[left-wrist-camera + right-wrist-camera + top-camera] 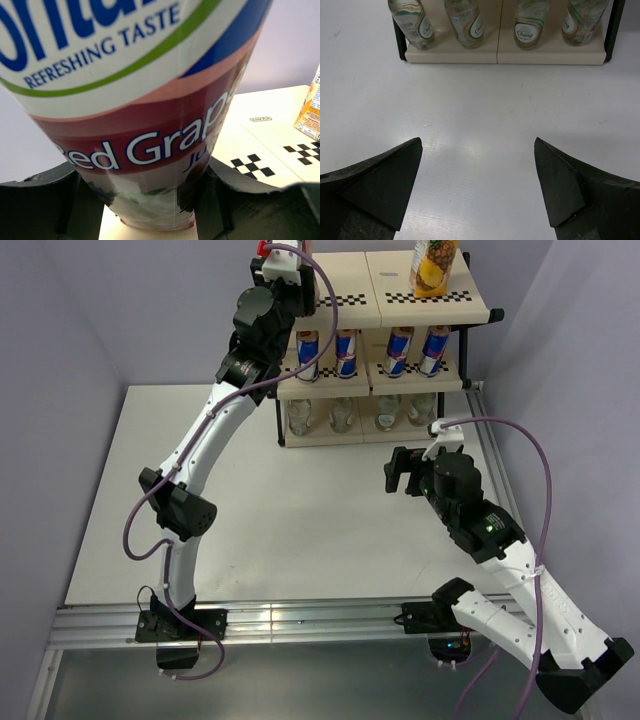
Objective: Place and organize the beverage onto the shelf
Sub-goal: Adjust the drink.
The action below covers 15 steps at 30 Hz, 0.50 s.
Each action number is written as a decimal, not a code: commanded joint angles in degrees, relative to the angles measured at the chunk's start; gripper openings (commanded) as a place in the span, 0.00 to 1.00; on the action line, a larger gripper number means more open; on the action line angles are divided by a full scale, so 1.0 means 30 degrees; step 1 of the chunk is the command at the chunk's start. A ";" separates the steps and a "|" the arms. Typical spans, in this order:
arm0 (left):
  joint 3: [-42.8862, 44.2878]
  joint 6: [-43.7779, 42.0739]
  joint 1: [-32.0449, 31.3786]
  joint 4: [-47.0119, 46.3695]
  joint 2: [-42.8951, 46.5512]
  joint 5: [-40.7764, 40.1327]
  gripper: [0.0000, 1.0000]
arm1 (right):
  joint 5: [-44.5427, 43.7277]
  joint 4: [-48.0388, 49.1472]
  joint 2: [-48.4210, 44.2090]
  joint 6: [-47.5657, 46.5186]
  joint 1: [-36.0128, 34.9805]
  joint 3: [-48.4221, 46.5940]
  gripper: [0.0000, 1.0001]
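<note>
My left gripper [276,268] is shut on the purple red-grape juice carton [140,100] at the left end of the shelf's top board [385,280]. The carton stands upright between the fingers with its base close to the board [250,145]; I cannot tell if it touches. In the top view only a little of its side shows. The yellow carton [433,265] stands on the right of the same board. Several cans [347,350] fill the middle tier and several clear bottles [527,25] the bottom tier. My right gripper [477,185] hangs open over the bare table, in front of the bottles.
The shelf stands at the far edge of the white table [290,510], its black frame post [612,25] to the right of the bottles. Grey walls close in both sides. A metal rail [300,620] with the arm bases runs along the near edge.
</note>
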<state>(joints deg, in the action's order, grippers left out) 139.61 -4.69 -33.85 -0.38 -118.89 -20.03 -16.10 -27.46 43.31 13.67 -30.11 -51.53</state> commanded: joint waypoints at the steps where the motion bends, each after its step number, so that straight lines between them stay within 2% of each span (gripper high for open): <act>1: 0.2212 -0.0018 -0.0056 -0.4034 0.0638 0.1140 0.13 | 0.0180 0.0776 -0.0169 0.0014 0.0104 0.0213 1.00; 7: 0.2653 -0.0254 0.0002 -0.2949 -0.0330 0.1169 0.31 | 0.0268 0.0805 -0.0462 -0.0016 0.0104 0.0330 1.00; 9: 0.2681 -0.0137 0.0090 -0.2744 -0.0476 0.1257 0.33 | 0.0327 0.0805 -0.0462 -0.0045 0.0104 0.0330 1.00; 15: 0.2740 0.0156 0.0412 -0.2422 -0.0653 0.1550 0.48 | 0.0590 0.0951 -0.0345 -0.0016 0.0104 0.0418 1.00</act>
<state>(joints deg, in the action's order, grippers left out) 143.17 -4.89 -33.21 -0.21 -121.89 -17.65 -14.90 -27.05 42.61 13.65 -30.11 -50.87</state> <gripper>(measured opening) 0.623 0.997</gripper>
